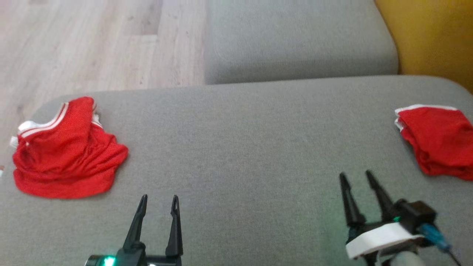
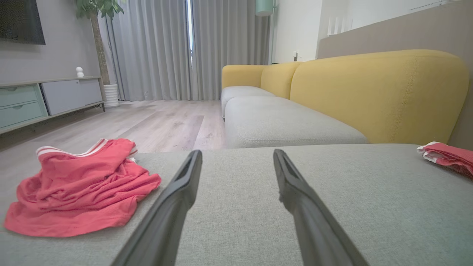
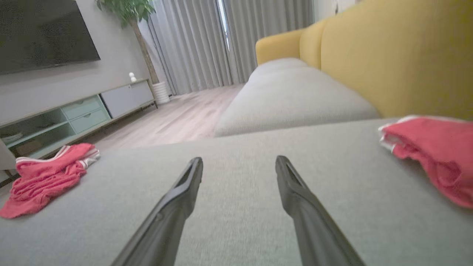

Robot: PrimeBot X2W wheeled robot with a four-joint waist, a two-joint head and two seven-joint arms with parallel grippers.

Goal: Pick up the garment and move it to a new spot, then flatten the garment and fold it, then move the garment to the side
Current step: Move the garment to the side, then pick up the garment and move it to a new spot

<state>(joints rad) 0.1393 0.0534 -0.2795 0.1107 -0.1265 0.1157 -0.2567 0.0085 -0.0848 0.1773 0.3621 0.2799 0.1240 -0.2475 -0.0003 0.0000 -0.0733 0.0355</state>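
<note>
- The crumpled red garment (image 1: 66, 155) lies in a heap at the left end of the grey seat (image 1: 240, 147), near its edge, with its white-striped trim turned up. Nothing touches it.
- A folded red garment (image 1: 438, 138) lies at the right end, well apart from the heap, in a compact stack. I judge that one finished and set aside.
- For the heap, no step looks done: picking it up, moving it, flattening, folding and setting it aside are all left.
- The left gripper (image 1: 159, 199) hovers over bare seat near the heap, its fingers spread wide and holding nothing.
- The right gripper (image 1: 354, 174) hovers nearer the folded piece, tilted a little, also wide open and empty.
- The seat is flat, plain woven upholstery, with a broad bare stretch between the two garments, which seems room enough to spread one out.
- Beyond it sits another grey cushion (image 1: 295, 37) with a yellow backrest (image 1: 425, 33) on the right.
- A pale wooden floor (image 1: 92, 44) runs to grey curtains (image 2: 155, 48), a low cabinet (image 2: 37, 99), a potted plant (image 2: 94, 7) and a dark screen (image 3: 40, 33) on the wall.
</note>
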